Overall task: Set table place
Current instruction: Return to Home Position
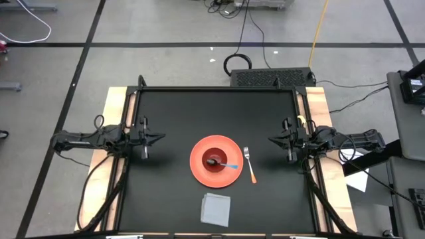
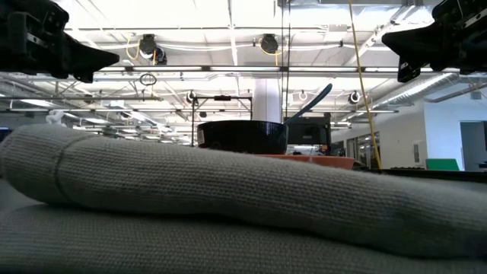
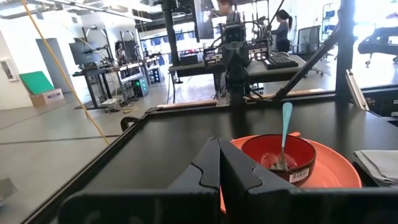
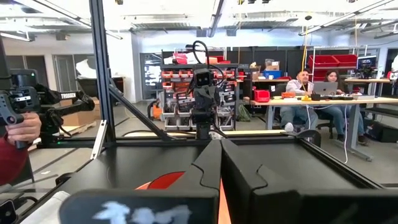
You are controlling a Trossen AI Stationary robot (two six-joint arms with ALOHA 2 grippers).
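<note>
My left gripper point(image 1: 159, 138) sat pressed together well left of the plate point(image 1: 199, 171). My right gripper point(image 1: 272, 139), likewise pressed together, sat well right of it, past the fork point(image 1: 250, 164). On the plate stood the bowl point(image 1: 214, 159), spoon point(image 1: 230, 165) inside. The table point(image 1: 166, 113) beneath looked heavy and rigid, I judged, grippable only at its frame edge.

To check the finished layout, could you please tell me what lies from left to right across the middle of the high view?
left gripper → orange plate → orange-handled fork → right gripper
</note>
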